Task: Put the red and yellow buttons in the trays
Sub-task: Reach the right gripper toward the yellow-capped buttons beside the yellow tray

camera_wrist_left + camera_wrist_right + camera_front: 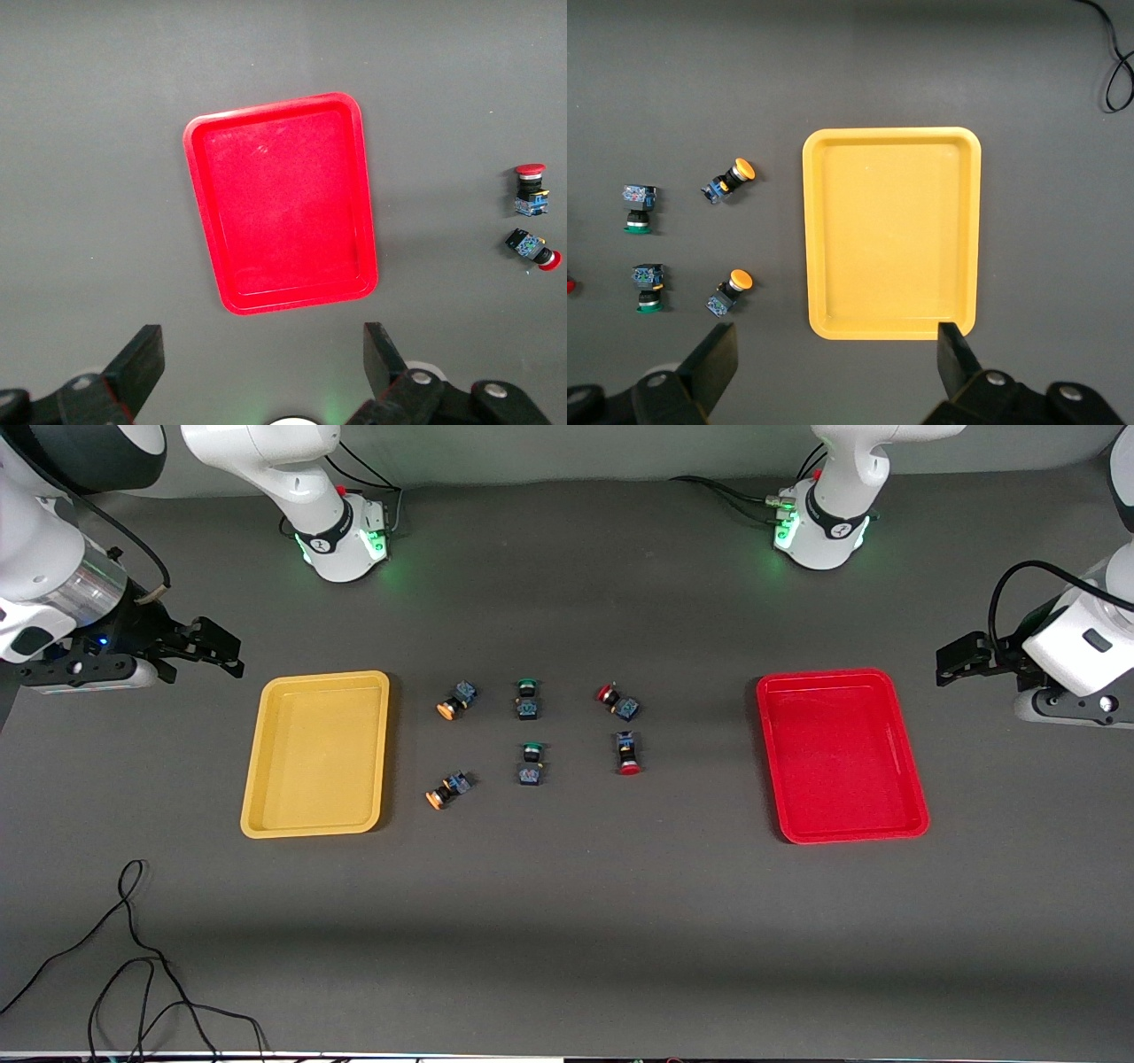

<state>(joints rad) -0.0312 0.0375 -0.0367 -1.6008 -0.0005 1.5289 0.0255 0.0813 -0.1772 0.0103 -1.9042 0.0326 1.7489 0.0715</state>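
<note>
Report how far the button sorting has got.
Nothing is done yet: the yellow tray and red tray hold no buttons. Nothing is in hand; the left hand and right hand are open, each above the table at its own end. Left: both yellow-capped buttons, both green-capped buttons and both red-capped buttons, lying between the trays.

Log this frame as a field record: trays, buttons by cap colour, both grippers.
yellow plastic tray: empty, toward the right arm's end
red plastic tray: empty, toward the left arm's end
orange-yellow-capped buttons: on table beside yellow tray
green-capped buttons: on table, middle column
red-capped buttons: on table, nearest red tray
right gripper: open, empty, raised outside yellow tray
left gripper: open, empty, raised outside red tray
placed: none
</note>
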